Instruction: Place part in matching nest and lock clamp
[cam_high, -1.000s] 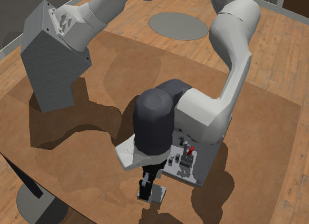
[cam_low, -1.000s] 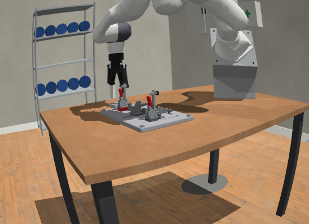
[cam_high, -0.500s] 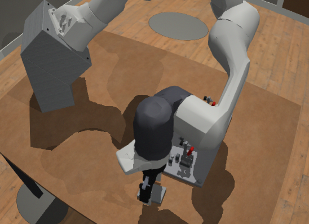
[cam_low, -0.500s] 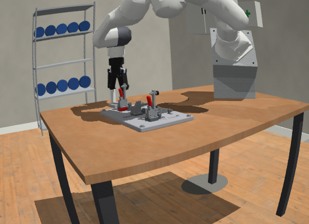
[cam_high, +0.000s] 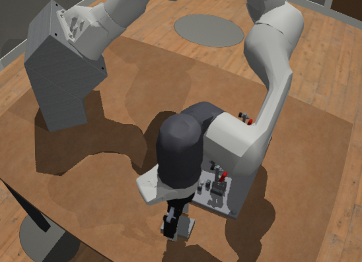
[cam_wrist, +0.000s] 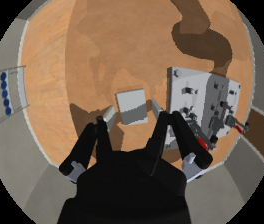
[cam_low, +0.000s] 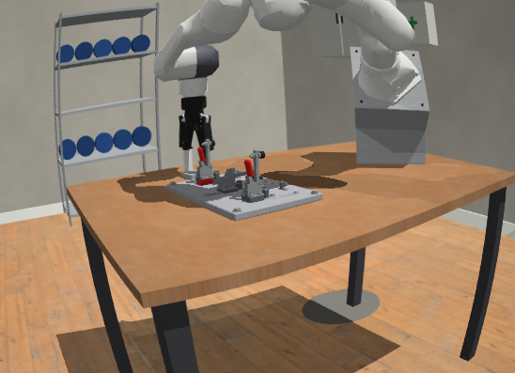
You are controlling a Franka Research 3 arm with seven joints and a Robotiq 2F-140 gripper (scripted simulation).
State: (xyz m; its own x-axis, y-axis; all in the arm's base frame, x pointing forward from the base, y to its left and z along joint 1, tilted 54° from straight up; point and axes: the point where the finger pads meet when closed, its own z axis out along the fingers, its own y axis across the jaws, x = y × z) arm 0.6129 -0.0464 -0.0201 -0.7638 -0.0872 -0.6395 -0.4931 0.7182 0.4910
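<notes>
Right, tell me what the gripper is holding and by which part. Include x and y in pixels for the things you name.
Nothing is held: the gripper (cam_high: 170, 235) (cam_low: 196, 162) (cam_wrist: 133, 108) is open, its fingers standing apart on either side of the part (cam_high: 187, 226) (cam_wrist: 132, 103), with gaps showing in the wrist view.

Tabletop (cam_high: 109, 185) (cam_low: 301, 221) (cam_wrist: 103, 65): wood-look, brown, smooth, matt. Floor (cam_high: 148, 23) (cam_low: 263, 324): wood-look planks, visible grain. Arm pedestal (cam_high: 59, 79) (cam_low: 390, 143): grey, brushed-metal look. Part (cam_high: 186, 227) (cam_wrist: 133, 106): plain grey, smooth, matt. Clamp handles (cam_high: 223, 176) (cam_low: 248, 168): red, plastic-looking.
</notes>
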